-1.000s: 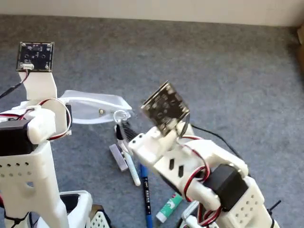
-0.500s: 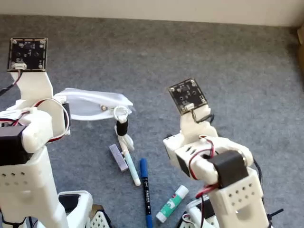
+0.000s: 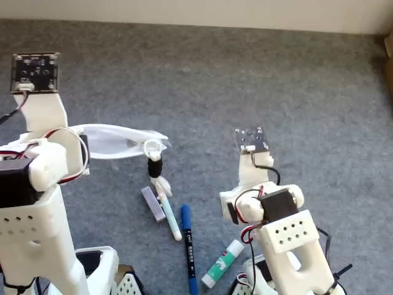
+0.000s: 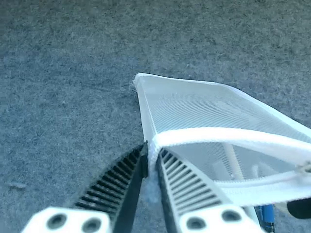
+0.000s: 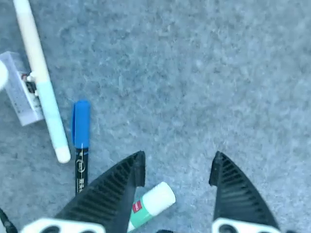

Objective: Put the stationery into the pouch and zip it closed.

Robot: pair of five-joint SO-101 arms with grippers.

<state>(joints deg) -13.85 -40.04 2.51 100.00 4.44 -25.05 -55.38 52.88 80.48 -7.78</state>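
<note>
The left jaws were closed to a thin gap, pinching the rim of the white mesh pouch [image 4: 204,114] at one end and holding it clear of the grey surface [image 3: 276,80]. The right jaws were spread wide, held nothing, and hung over bare surface just beside the glue stick [image 5: 153,204].

The white pen [image 5: 41,82], blue pen [image 5: 80,141], glue stick and small clear box [image 5: 17,94] all lay outside the pouch, grouped near its open end.

Risks noted:
- The hold on the pouch was narrow and at one edge only. A push from an item entering could pull the rim free or twist the mouth shut.
- The round glue stick was liable to roll if the jaws met it off-centre.
- The white pen touched the box, so lifting one could drag the other.

The high view showed the zip ring [image 3: 152,147] and the whole layout. The left wrist view alone showed the pinch itself and a pale stick shape behind the mesh; whether it lay inside or beneath could not be told.
</note>
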